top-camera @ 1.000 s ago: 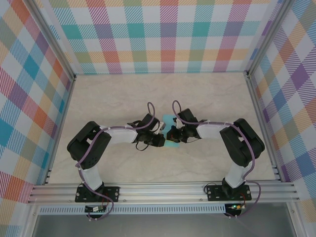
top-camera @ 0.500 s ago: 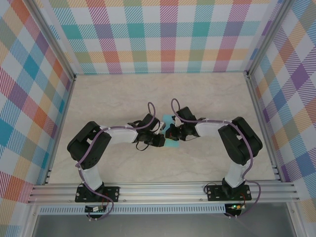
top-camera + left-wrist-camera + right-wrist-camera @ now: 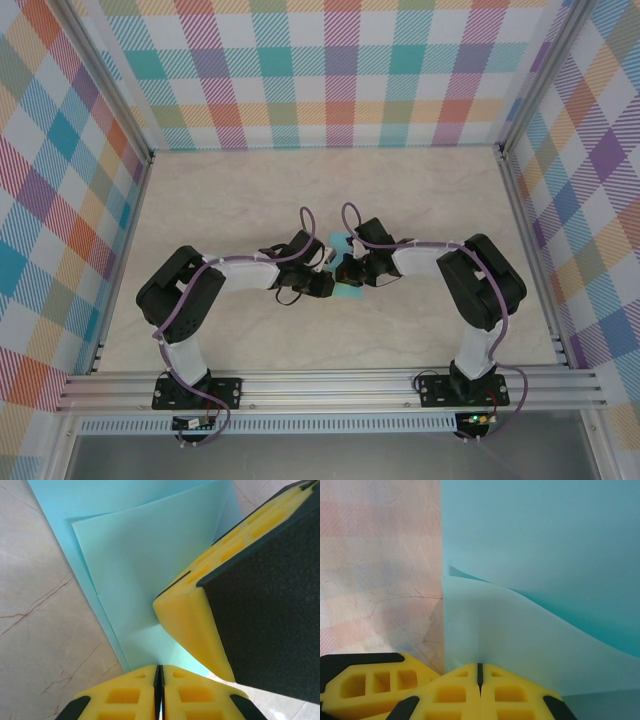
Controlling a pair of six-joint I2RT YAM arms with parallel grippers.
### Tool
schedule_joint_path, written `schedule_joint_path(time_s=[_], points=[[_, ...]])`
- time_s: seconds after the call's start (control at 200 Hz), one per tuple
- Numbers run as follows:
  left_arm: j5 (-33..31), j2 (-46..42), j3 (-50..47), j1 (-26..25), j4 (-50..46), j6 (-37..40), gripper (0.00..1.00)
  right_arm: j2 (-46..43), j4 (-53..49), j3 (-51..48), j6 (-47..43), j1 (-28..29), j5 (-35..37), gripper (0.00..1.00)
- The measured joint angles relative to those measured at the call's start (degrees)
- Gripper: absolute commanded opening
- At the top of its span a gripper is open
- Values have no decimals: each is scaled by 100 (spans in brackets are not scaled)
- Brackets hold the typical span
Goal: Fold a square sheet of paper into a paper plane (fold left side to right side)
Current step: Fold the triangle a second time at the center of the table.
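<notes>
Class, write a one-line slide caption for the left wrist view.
Shut left fingers meet the folded turquoise paper, right fingers alongside.

free: far table (image 3: 250, 190) | blocked: left arm (image 3: 240, 272), right arm (image 3: 425, 262) over paper (image 3: 342, 241)

1. This looks like a robot test cell in a lab rather than a lived-in room: the work area is boxed in by bare silver aluminium profile bars (image 3: 100, 85).
2. Between the bars stand flat wall panels printed with a pastel checked pattern (image 3: 340, 70), like a staged backdrop.
3. The floor of the cell is a pale beige marble-look tabletop (image 3: 230, 200).
4. A black-and-white left robot arm (image 3: 240, 272) and its twin, the right robot arm (image 3: 430, 262), both trailing purple cables, are bolted to a slotted aluminium rail (image 3: 330, 385) at the near edge.
</notes>
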Motion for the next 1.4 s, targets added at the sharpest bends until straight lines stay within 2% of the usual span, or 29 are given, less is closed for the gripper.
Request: schedule_joint_path(time_s=[0.75, 1.12, 1.4], points=[[-4, 0, 0, -4, 4, 4, 11, -4, 560, -295, -404, -881, -367, 0], [35, -37, 7, -9, -9, 2, 15, 13, 566, -295, -481, -946, -433, 0], [297, -197, 330, -9, -516, 9, 14, 35, 588, -295, -481, -962, -494, 0]])
